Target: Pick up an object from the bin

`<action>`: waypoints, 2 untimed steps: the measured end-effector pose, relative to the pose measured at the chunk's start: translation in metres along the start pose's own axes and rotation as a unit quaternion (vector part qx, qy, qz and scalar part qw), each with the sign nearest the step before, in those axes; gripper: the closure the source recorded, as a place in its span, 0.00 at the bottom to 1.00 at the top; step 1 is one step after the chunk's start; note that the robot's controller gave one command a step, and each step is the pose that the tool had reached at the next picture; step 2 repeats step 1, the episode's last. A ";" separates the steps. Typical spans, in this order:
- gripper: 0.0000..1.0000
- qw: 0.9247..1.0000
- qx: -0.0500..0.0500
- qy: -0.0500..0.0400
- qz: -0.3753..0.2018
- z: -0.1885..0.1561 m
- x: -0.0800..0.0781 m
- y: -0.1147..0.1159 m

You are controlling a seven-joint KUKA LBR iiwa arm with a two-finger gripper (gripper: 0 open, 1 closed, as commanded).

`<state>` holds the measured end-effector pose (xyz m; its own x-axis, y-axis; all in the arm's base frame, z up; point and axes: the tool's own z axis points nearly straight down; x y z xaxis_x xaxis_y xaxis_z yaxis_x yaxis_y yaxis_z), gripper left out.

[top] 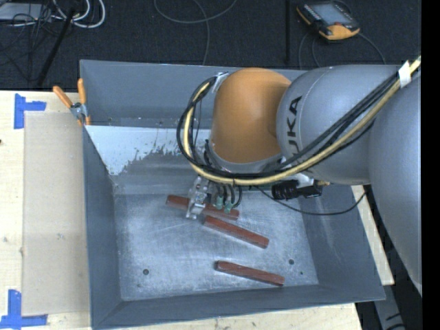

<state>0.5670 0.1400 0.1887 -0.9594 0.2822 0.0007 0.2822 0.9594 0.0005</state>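
Gripper [195, 209] is set at bin [151, 253] centre over the uppermost reddish-brown stick [177, 201], whose long axis is laid left to right, slightly downward; whether the gripper is open cannot be told.

Uppermost brown strip [176, 201] — middle hidden under hand [197, 209]; bin [102, 253] back-right corner behind arm [330, 122].

We are looking down on the grey metal bin [158, 253] from above and somewhat to one side, so we are seeing the inner face of its far wall as a broad slope. We are sitting near enough that the bin is taking up most of our sight, with dark floor [206, 26] beyond its far wall. The arm [344, 129], on the bin's right side, is blocking its far right corner from us.
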 end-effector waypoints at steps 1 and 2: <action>1.00 1.000 0.001 0.001 0.001 -0.023 -0.002 -0.006; 1.00 1.000 0.001 0.001 0.001 -0.023 -0.002 -0.006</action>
